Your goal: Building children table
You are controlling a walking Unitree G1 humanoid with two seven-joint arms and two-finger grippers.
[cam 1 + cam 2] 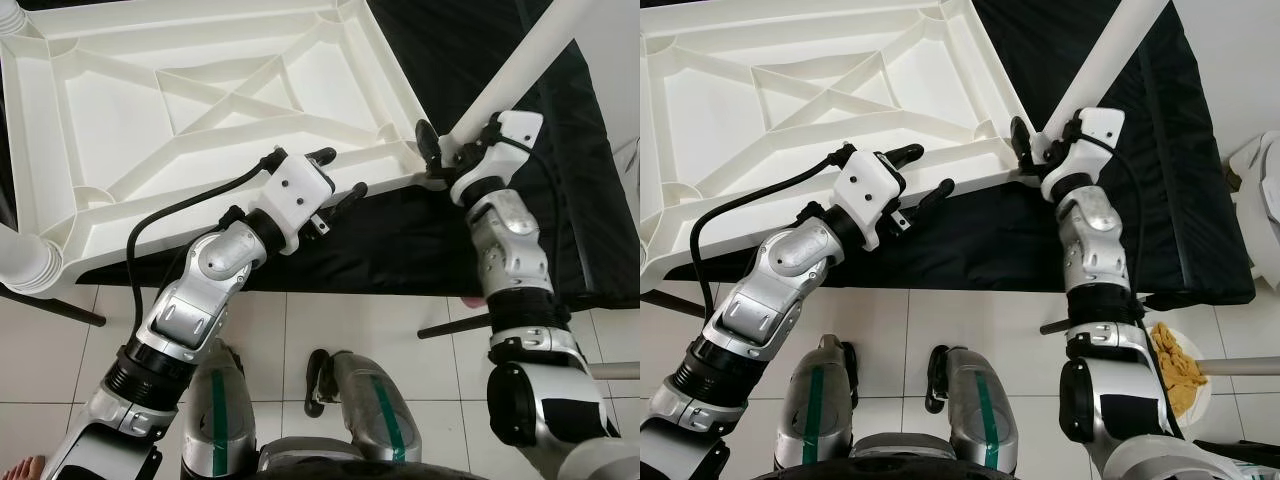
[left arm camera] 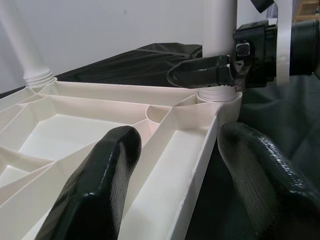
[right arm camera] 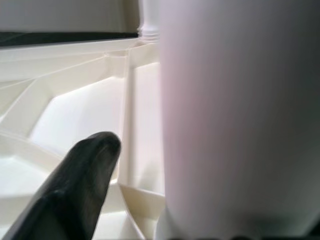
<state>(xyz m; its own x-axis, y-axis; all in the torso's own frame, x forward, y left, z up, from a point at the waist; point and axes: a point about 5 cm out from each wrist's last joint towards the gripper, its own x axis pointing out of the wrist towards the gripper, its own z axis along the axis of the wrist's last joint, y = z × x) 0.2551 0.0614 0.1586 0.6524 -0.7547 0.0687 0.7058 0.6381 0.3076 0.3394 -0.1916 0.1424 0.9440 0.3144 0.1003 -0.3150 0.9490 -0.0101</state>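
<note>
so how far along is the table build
Done: the tabletop lies underside up, with legs already standing at all three other corners.
In hand: the right gripper is open around a leg seated in the near corner socket; the left gripper, open, straddles the rim.
Left: finishing this leg.

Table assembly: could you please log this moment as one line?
tabletop: upside down on black cloth | right gripper: open around table leg at near corner socket | left gripper: open, straddling near rim
</note>
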